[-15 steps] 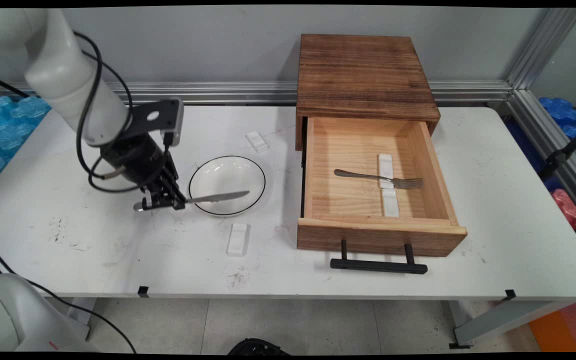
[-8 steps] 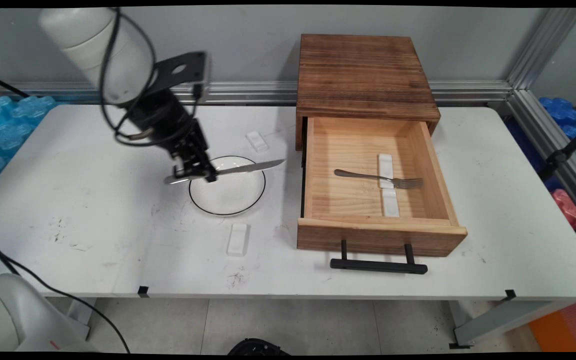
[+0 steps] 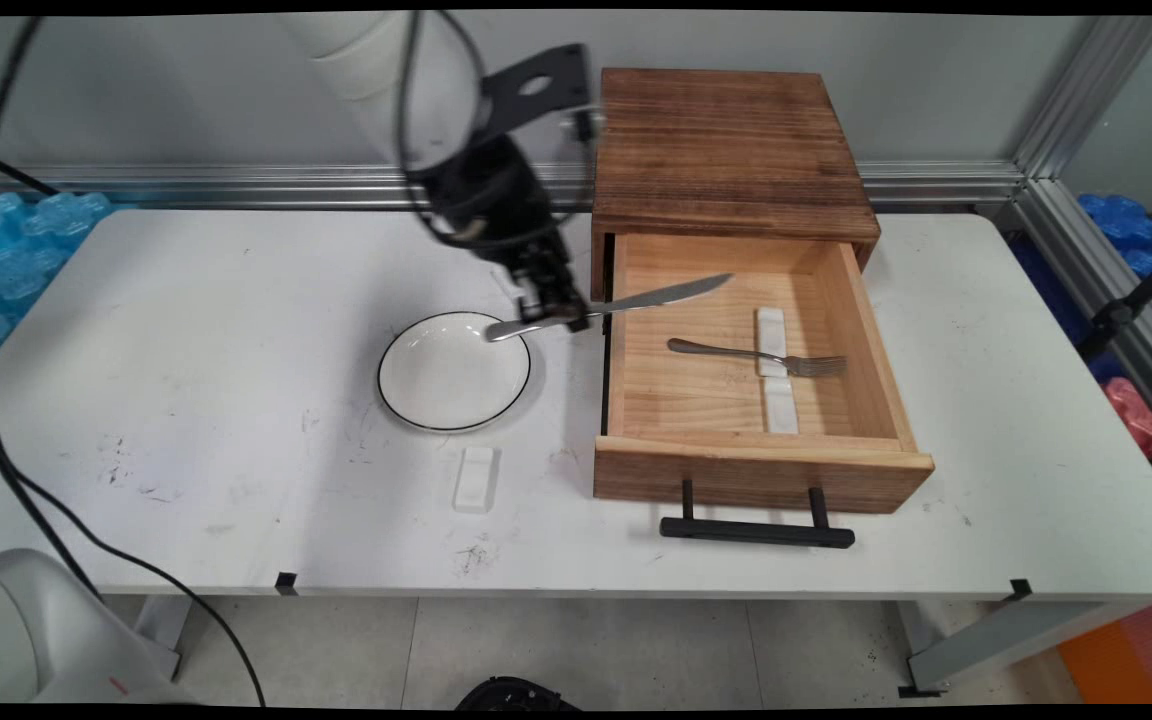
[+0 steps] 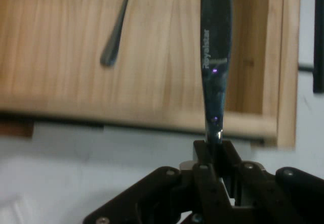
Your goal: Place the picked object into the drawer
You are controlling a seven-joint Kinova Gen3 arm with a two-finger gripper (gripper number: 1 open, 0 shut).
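Observation:
My gripper (image 3: 563,313) is shut on a metal table knife (image 3: 626,300) and holds it level in the air, just left of the open wooden drawer (image 3: 876,330). The blade reaches over the drawer's left wall; the handle end sticks out over the white plate (image 3: 436,385). In the hand view the knife (image 4: 215,57) rises from the gripper (image 4: 213,150) across the drawer's wooden floor (image 4: 61,57). A fork (image 3: 756,355) lies in the drawer across a white rest (image 3: 774,370); its handle (image 4: 116,29) shows in the hand view.
The drawer belongs to a dark wooden cabinet (image 3: 726,150) at the back, and its black handle (image 3: 756,530) juts toward the table's near edge. A small white rest (image 3: 475,478) lies in front of the plate.
The arm lifted the knife from the plate's left side and carried it up and right, until its blade reaches over the drawer's left wall.

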